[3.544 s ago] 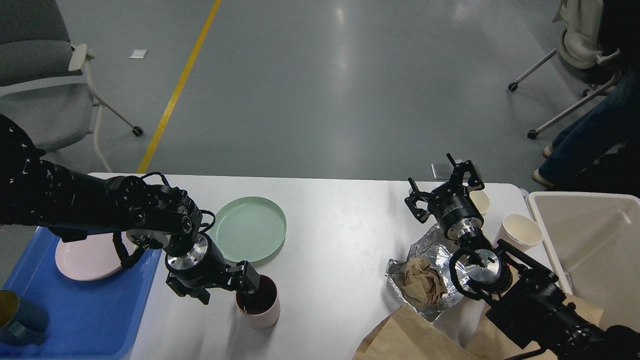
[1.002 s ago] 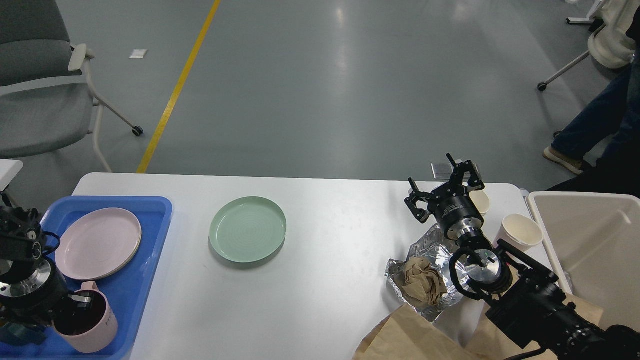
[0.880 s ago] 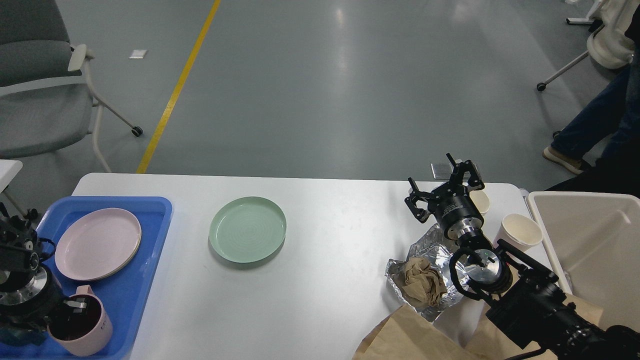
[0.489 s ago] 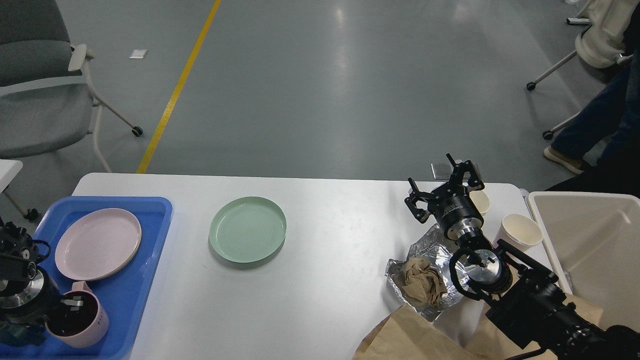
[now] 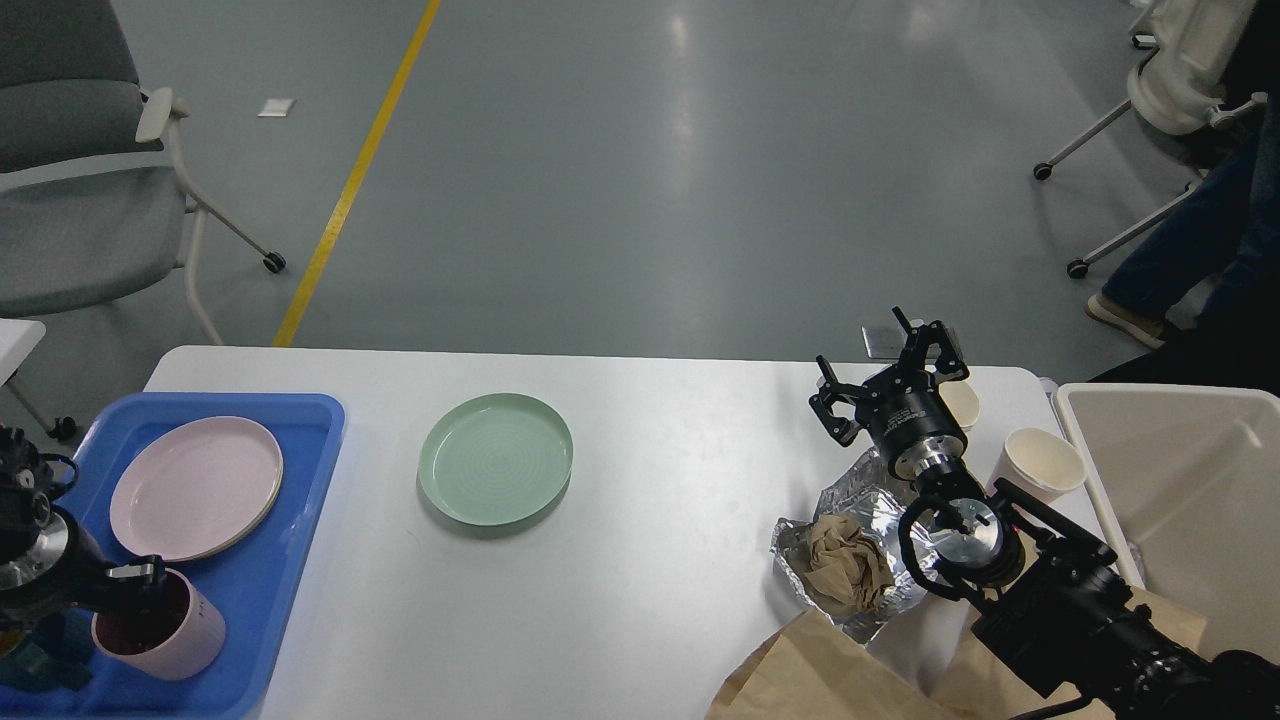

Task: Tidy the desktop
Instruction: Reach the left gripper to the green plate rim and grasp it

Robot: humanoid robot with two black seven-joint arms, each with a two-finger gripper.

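A: What sits nearest?

B: At the near left, the left gripper (image 5: 135, 590) is at the rim of a pink mug (image 5: 160, 625) that stands in the near end of the blue tray (image 5: 300, 500). One finger seems to reach inside the mug, but the dark parts blur together, so I cannot tell whether it grips the rim or has let go.

A: So which step is this?

B: I judge it to be setting the mug down in the tray. A pink plate (image 5: 195, 487) lies just beyond it in the same tray.

A: And at the near right?

B: Brown paper (image 5: 800, 670), then a sheet of foil (image 5: 850, 500) with a crumpled brown wad (image 5: 845, 565) on it. The right gripper (image 5: 885, 385) is held above the far right of the desktop (image 5: 650, 560), fingers spread and holding nothing.

A: Where is the desktop itself?

B: It is the white top spanning the middle of the view, between the tray on the left and the beige bin (image 5: 1170, 480) on the right.

A: What comes next, then?

B: Probably freeing the mug and lifting clear without tipping it, then fetching the green plate (image 5: 495, 458) farther in. It is shallow, so a rim pinch would be needed. Two paper cups (image 5: 1040, 462) stand at the far right, near the bin.
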